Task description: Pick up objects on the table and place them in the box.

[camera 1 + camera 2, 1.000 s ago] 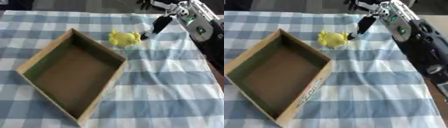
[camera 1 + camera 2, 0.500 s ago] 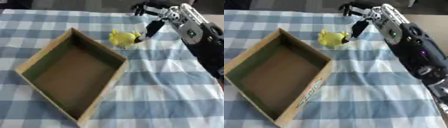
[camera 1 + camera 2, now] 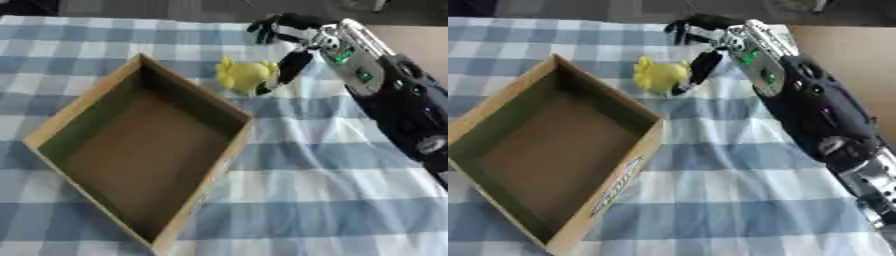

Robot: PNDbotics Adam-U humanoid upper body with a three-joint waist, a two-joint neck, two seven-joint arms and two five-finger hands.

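Reaching in from the upper right, your right hand [image 3: 293,42] has closed the gap on the yellow toy [image 3: 242,75] over the last second: earlier one dark finger only touched its right edge, and now that finger [image 3: 284,72] runs down against the toy's right side while the other fingers arch over and behind it. You have the hand partly spread around the toy, not clamped on it; no curl under or round it is visible, so I judge the grasp not yet made. The toy sits on the checked cloth of the table [image 3: 332,175], just beyond the right corner of the cardboard box [image 3: 140,150] and apart from its wall, and it has not visibly shifted from its earlier spot. The box stands open and holds nothing. Your left hand shows in neither view. For the task, this means approach is complete and pickup is the step in hand: you need the fingers to close on the toy before any lift. A likely risk is the toy being nudged away across the cloth.
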